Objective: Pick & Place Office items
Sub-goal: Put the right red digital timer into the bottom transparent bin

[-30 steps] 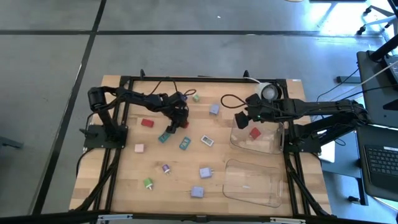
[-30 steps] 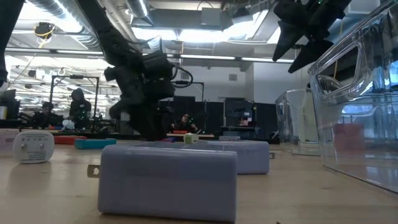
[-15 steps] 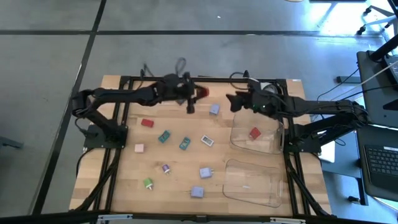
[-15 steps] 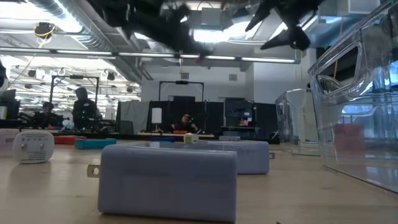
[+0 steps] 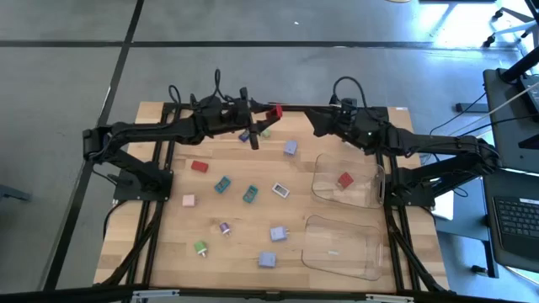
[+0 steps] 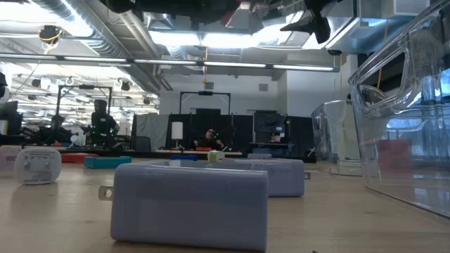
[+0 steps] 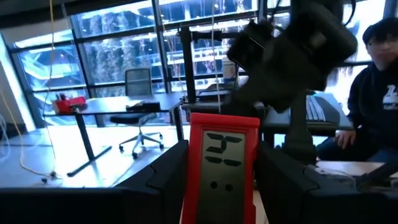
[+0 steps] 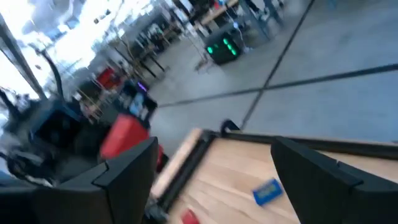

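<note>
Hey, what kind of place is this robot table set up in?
Probably a robotics lab or workshop: exposed ceiling ducts, more workbenches behind the wooden table, and a person sitting nearby.

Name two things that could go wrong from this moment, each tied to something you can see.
1. The left gripper holds a red piece high above the table's far edge; a slip may drop it off the table.
2. The right gripper, jaws open, faces it closely; a handover could end in collision.
</note>
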### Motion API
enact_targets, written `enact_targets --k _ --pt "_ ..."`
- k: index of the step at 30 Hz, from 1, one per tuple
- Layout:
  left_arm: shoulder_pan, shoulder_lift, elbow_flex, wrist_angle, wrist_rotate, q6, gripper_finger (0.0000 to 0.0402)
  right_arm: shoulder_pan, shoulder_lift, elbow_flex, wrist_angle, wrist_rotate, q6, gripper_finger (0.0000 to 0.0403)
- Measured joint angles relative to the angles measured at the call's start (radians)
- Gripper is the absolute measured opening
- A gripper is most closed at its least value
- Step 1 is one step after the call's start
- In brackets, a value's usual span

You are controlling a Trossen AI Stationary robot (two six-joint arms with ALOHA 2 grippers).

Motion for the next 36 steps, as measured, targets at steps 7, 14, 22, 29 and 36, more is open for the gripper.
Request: enact_targets --k 7,14,22,29,36 --pt "-0.039 0.018 0.0 -0.152 -0.207 0.117 0.0158 -0.05 0.028 0.001 0.014 -0.14 -0.021 0.0316" --pt "-0.048 0.098 -0.001 -0.193 -0.256 0.111 0.0156 -0.092 0.162 0.001 0.016 -0.302 0.068 0.0316" --pt "-0.086 0.164 -0.001 -0.196 -0.298 0.112 0.0156 -0.128 0.289 0.0 0.032 -0.396 0.112 0.0316" --pt "-0.084 0.175 -0.001 -0.195 -0.301 0.13 0.0158 -0.131 0.358 0.0 0.11 -0.468 0.112 0.0316" --pt "-0.084 0.175 -0.001 -0.197 -0.276 0.137 0.0157 -0.131 0.362 0.0 0.107 -0.468 0.113 0.0291"
